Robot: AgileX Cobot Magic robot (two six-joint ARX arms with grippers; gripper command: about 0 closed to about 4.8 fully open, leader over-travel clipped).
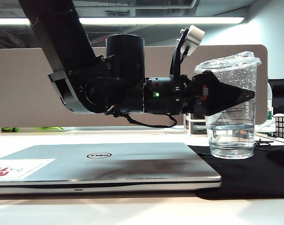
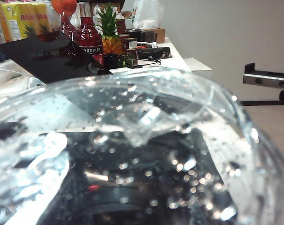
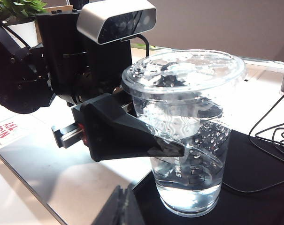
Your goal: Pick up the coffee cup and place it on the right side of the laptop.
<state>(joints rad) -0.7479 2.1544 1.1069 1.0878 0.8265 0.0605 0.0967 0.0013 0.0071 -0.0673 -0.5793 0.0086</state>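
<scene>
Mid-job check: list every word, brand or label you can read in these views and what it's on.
"DELL": round logo on the laptop lid.
"NICE TRY": red letters on the white sticker on the lid.
"ARDINET": label on the red bottle, first letter cut off.
"Mid...": yellow cartons, rest unreadable.
Coffee cup print: too faint to read.
</scene>
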